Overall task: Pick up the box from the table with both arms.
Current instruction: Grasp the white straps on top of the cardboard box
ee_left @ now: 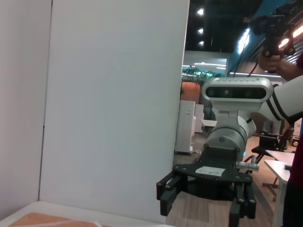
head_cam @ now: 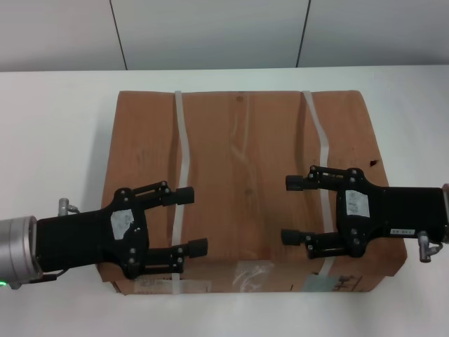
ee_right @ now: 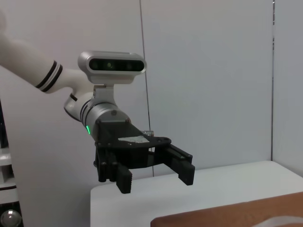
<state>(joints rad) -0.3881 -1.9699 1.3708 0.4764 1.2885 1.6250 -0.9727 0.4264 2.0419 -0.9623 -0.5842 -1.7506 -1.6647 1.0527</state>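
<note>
The large brown cardboard box (head_cam: pixel 245 161) lies on the white table (head_cam: pixel 56 133), with two pale straps (head_cam: pixel 184 147) across its wrinkled top and labels on its near side. My left gripper (head_cam: pixel 192 220) is open and hovers over the box's near left part, pointing toward the middle. My right gripper (head_cam: pixel 289 210) is open over the near right part, facing it. Neither holds anything. The left wrist view shows the right gripper (ee_left: pixel 203 210) and a corner of the box (ee_left: pixel 47 221). The right wrist view shows the left gripper (ee_right: pixel 156 179) and the box's edge (ee_right: pixel 236 215).
White tabletop shows on both sides of the box and behind it (head_cam: pixel 407 105). A grey panelled wall (head_cam: pixel 210 31) stands behind the table. In the left wrist view a person (ee_left: pixel 284 66) holds a device at the far side, with an open room beyond.
</note>
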